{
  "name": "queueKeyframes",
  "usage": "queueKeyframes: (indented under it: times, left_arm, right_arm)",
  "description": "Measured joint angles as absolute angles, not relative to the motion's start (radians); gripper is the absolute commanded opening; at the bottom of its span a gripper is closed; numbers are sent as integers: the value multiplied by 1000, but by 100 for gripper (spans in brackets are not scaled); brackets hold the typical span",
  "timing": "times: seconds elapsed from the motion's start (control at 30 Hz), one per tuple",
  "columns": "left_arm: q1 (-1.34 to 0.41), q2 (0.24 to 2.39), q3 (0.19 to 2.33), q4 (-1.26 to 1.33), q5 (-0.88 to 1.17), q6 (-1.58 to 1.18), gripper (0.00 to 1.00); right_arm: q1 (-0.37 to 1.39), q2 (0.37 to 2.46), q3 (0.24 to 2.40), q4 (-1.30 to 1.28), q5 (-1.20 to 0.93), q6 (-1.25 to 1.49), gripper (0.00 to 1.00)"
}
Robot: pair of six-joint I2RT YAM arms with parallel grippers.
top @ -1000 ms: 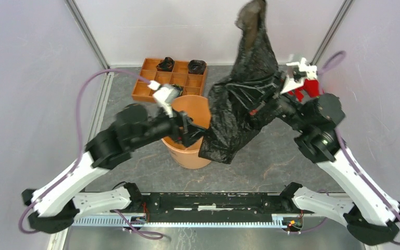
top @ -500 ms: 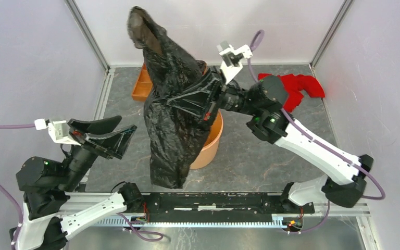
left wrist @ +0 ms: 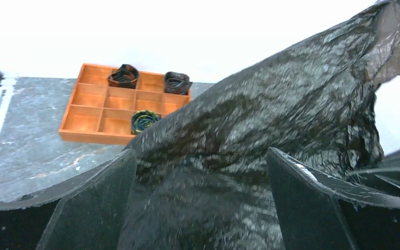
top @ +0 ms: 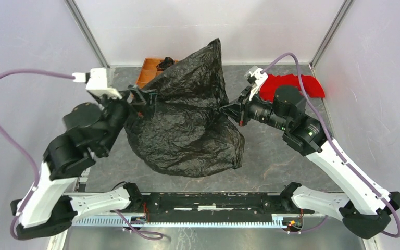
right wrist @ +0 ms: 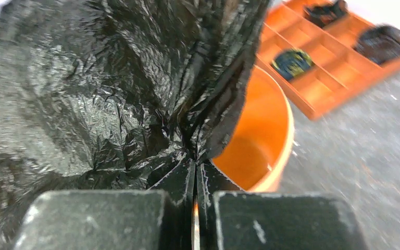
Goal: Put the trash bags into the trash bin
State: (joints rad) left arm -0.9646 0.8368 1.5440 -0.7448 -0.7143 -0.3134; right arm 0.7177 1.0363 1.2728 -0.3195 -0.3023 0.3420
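We see the trash bag [top: 187,130] spread across the centre of the top view, covering the trash bin [right wrist: 271,125], whose orange rim peeks out right of centre in the right wrist view. Our right gripper [right wrist: 195,172] is clenched on a fold of film. Our left gripper [left wrist: 200,153] stands wide, released, with the bag between its jaws. The wooden tray [left wrist: 104,112] sits upper left.

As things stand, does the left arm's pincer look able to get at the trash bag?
Probably yes: the left pincer stands wide open with the trash bag bulging between its jaws, and nothing else is in the way.
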Motion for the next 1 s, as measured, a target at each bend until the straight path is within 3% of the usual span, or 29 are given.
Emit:
queueKeyframes:
  times: [0.27, 0.4, 0.63, 0.87, 1.0]
  left_arm:
    - [-964, 1063, 1655, -799, -776, -314, 100]
    - [-945, 1150, 1687, -797, -699, -311, 100]
    - [-783, 1285, 1670, -777, -363, -314, 74]
    - [-746, 1206, 1538, -747, -150, -312, 43]
    - [-746, 1165, 1578, -742, -147, -305, 45]
  right_arm:
    - [715, 1025, 1287, -516, -217, 153, 1]
    - [712, 1016, 1307, -535, -196, 113, 0]
    - [710, 1114, 1485, -516, -188, 107, 0]
    - [704, 1326, 1745, -390, -226, 168, 1]
    - [702, 1417, 1813, -299, -290, 224, 1]
